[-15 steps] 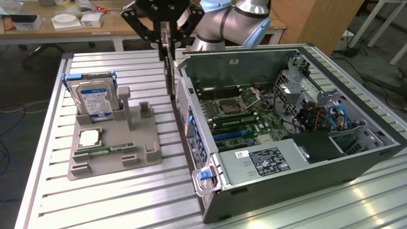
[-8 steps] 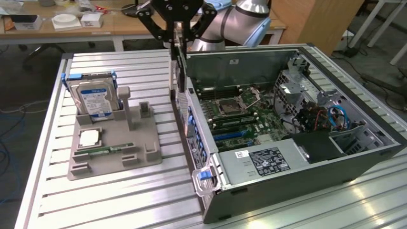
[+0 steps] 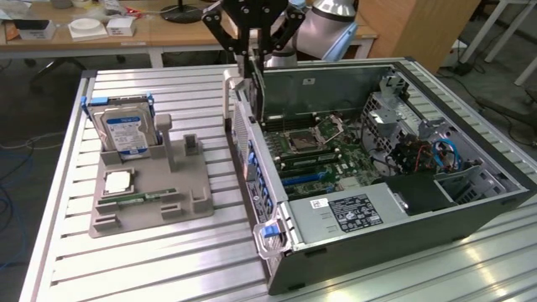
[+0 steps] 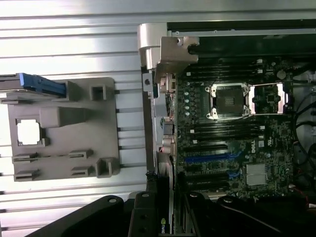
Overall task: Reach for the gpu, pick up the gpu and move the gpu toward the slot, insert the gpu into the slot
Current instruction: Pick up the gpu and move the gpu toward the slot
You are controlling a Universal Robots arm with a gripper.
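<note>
One firm pinch by tool (image 3: 254, 53) on gpu (image 3: 250, 88), card hanging on edge over open case (image 3: 403, 239) by its rear wall, above motherboard (image 3: 353, 160) and apart from slot (image 3: 306, 178). Upright hold apparently for pushing connector edge straight down; not yet seated.

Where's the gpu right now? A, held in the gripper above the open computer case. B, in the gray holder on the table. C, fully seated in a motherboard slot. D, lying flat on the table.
A: the gripper is shut on the gpu, holding it upright over the computer case.
</note>
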